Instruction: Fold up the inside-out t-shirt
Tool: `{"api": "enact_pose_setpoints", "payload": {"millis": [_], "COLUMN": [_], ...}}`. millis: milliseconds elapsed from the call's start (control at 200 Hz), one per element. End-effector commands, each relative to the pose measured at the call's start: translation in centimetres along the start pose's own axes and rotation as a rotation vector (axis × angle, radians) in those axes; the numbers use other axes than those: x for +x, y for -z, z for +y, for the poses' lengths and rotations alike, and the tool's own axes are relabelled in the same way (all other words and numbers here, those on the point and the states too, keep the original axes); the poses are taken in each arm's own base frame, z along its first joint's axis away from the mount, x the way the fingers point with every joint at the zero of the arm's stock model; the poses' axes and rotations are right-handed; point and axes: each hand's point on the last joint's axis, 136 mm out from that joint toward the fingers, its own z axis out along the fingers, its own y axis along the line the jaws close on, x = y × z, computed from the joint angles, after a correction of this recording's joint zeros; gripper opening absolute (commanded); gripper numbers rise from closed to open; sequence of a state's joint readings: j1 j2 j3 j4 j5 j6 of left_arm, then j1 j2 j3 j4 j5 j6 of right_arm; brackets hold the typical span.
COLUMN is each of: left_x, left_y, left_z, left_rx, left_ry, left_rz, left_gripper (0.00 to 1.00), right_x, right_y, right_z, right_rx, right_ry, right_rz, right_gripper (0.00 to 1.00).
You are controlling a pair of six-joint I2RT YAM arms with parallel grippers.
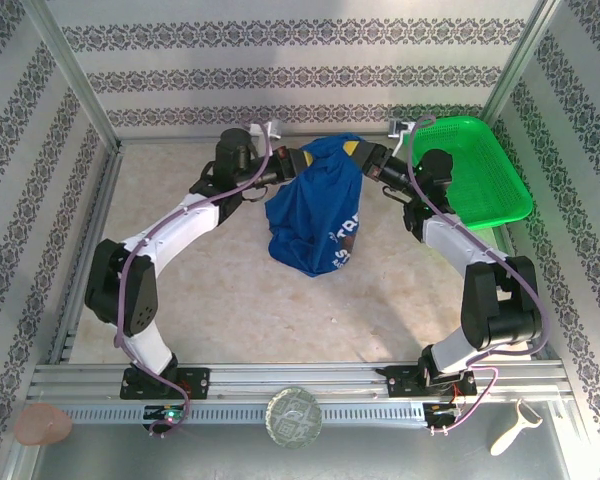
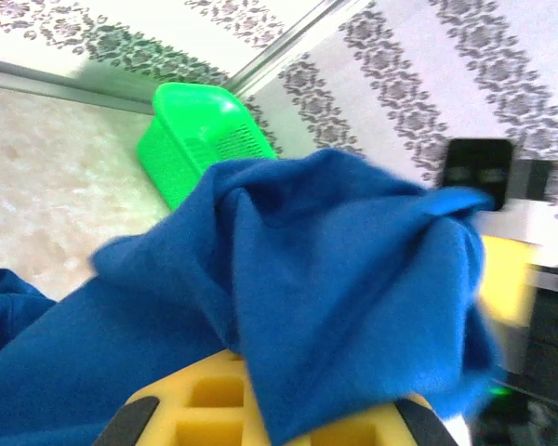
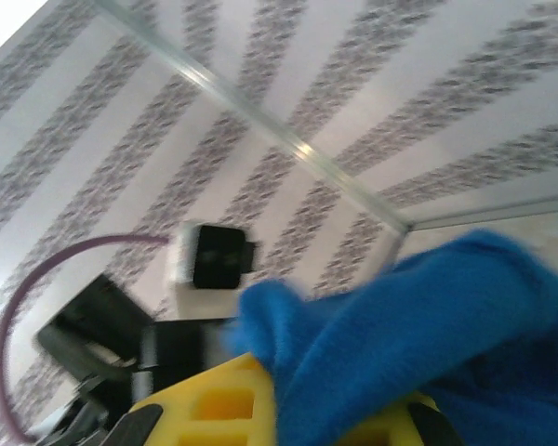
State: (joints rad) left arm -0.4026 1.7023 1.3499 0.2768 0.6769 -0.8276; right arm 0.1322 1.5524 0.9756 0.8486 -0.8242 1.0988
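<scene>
t-shirt point(image 1: 310, 215), one (in left gripper point(image 1: 300, 160), right gripper point(image 1: 354, 151))

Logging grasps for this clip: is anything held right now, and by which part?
Both hold the t-shirt: left gripper and right gripper each pinch its bunched top edge, the rest hanging below.

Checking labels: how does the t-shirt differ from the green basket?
The t-shirt is blue cloth, the basket green mesh. The t-shirt hangs bunched from the left gripper and right gripper; the basket sits untouched at the far right. Both are near the far wall.
</scene>
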Motion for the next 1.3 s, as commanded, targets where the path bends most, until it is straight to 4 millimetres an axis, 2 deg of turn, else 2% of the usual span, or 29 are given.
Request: {"api": "enact_pose_setpoints", "payload": {"millis": [0,25,65,85,140,195,220,325,440,540,704,854,1044,1179,1234,1294], "left_x": [-3.3,-3.4,-3.7,-3.7,-3.9,-4.0,-3.9,-3.6,-3.1,-2.9,-2.7,-2.6,-2.4,-2.3,-2.3,-2.3], "left_y": [4.0,4.5,5.3,5.6,6.3,6.8,6.9,6.8,6.4,6.2,6.1,6.2,6.4,6.5,6.6,6.7], "left_z": [-6.6,-7.2,-8.0,-8.4,-9.4,-9.9,-9.9,-9.2,-8.3,-8.0,-7.5,-7.5,-7.8,-7.9,-8.0,-8.0], "left_rx": [0.281,0.316,0.364,0.385,0.432,0.458,0.462,0.439,0.414,0.411,0.401,0.399,0.405,0.407,0.409,0.410], "left_ry": [-0.028,-0.024,-0.019,-0.019,-0.017,-0.020,-0.022,-0.019,-0.012,-0.011,-0.001,-0.001,-0.002,-0.004,-0.005,-0.004], "left_rz": [-0.058,-0.057,-0.057,-0.054,-0.053,-0.057,-0.055,-0.043,-0.026,-0.016,-0.013,-0.014,-0.006,-0.007,-0.009,-0.010], "left_gripper": [0.00,0.00,0.00,0.00,0.00,0.00,0.00,0.00,0.00,0.00,0.00,0.00,0.00,0.00,0.00,0.00], "right_x": [0.2,0.6,1.2,1.4,1.9,2.1,2.0,2.4,2.8,3.2,4.0,4.6,4.1,3.8,3.7,3.6], "right_y": [0.5,0.5,0.4,0.4,0.5,1.2,1.7,3.5,4.9,4.0,1.0,-0.8,-2.4,-3.5,-3.9,-4.3], "right_z": [-6.4,-7.8,-9.6,-10.1,-10.9,-10.4,-9.6,-6.2,-1.3,2.2,5.0,5.9,5.3,4.9,4.5,4.5], "right_rx": [0.203,0.246,0.292,0.308,0.340,0.367,0.375,0.427,0.468,0.435,0.363,0.337,0.341,0.338,0.341,0.334], "right_ry": [-0.025,-0.040,-0.060,-0.068,-0.074,-0.058,-0.039,0.057,0.215,0.314,0.396,0.411,0.400,0.386,0.379,0.373], "right_rz": [-0.065,-0.059,-0.042,-0.032,-0.006,-0.009,-0.010,0.016,0.040,0.079,0.156,0.178,0.163,0.164,0.166,0.169], "right_gripper": [0.07,0.18,0.45,0.53,0.61,0.65,0.66,0.67,0.71,0.75,0.76,0.76,0.73,0.67,0.62,0.46]}}
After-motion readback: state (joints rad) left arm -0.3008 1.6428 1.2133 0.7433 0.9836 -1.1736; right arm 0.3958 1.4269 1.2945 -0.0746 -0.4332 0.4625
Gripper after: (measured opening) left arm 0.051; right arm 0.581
